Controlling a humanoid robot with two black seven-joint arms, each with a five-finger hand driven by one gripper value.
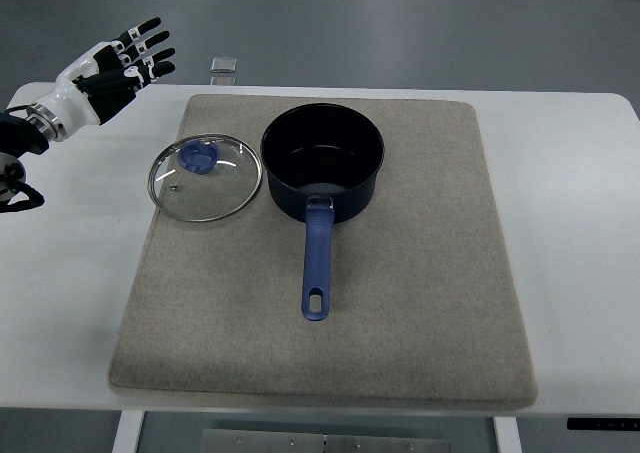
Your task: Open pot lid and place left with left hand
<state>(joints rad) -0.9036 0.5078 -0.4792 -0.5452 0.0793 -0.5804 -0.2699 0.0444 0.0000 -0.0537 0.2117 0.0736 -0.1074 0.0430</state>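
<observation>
A dark blue pot [323, 161] stands uncovered on the grey mat [420, 293], its blue handle [317, 263] pointing toward the near edge. Its glass lid [205, 177], with a blue knob [197, 157], lies flat on the mat just left of the pot. My left hand [125, 61] hovers over the table's far left corner, up and to the left of the lid, fingers spread and holding nothing. The right arm does not show.
The mat lies on a white table [570, 193]. A small grey square object [224, 65] sits beyond the table's far edge. Black cabling [14, 188] hangs at the left edge near my left arm.
</observation>
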